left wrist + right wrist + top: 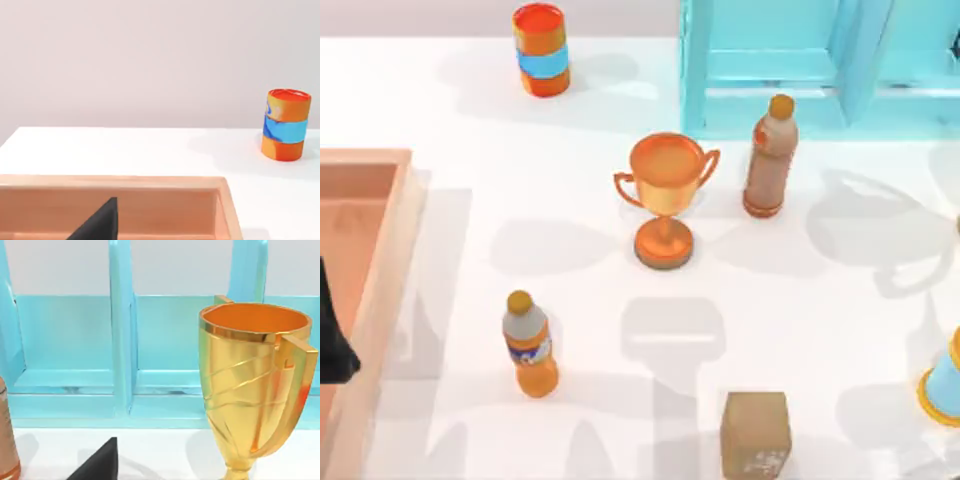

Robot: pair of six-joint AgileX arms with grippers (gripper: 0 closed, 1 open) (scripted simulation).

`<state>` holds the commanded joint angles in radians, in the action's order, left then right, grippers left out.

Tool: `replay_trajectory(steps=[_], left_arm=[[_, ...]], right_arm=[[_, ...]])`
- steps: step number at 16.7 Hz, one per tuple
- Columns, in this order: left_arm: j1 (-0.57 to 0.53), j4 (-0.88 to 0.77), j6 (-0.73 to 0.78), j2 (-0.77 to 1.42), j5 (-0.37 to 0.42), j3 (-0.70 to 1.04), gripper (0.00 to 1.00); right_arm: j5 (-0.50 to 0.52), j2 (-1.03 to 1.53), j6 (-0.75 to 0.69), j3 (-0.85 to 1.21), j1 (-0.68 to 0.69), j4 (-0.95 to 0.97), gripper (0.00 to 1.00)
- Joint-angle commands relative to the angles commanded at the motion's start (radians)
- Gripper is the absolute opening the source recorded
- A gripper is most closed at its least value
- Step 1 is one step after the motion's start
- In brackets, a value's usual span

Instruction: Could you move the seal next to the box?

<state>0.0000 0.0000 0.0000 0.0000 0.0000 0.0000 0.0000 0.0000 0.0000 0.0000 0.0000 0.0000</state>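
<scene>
**Seal waits far from box as arms hang back**

White tabletop [800, 300] spreads under a clutter of bright props. At its front edge, right of centre, stands the seal [756, 433], a tan block well apart from the box [382, 300] at the left side. A trophy cup [665, 195] and a small orange bottle [529, 345] stand near the route between them. One dark tip of the left gripper [97, 225] shows over the box, one of the right gripper [97, 462] near the cyan frame [120, 340]; whether either's fingers are apart cannot be told. A clean grasp likely means descending squarely over the block, then carrying it in front of the bottle.
</scene>
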Motion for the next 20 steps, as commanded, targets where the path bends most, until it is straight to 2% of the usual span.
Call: replay_trajectory(steps=[4, 8, 12, 20], left_arm=[[-0.023, -0.025, -0.023, 0.031, 0.001, 0.031, 1.0], [-0.143, -0.164, -0.147, 0.22, 0.004, 0.22, 1.0], [-0.331, -0.394, -0.333, 0.572, 0.002, 0.547, 1.0], [-0.765, -0.946, -0.741, 1.469, -0.005, 1.271, 1.0]], right_arm=[[0.0, 0.0, 0.0, 0.0, 0.0, 0.0, 1.0], [0.0, 0.0, 0.0, 0.0, 0.0, 0.0, 1.0], [0.0, 0.0, 0.0, 0.0, 0.0, 0.0, 1.0], [0.0, 0.0, 0.0, 0.0, 0.0, 0.0, 1.0]])
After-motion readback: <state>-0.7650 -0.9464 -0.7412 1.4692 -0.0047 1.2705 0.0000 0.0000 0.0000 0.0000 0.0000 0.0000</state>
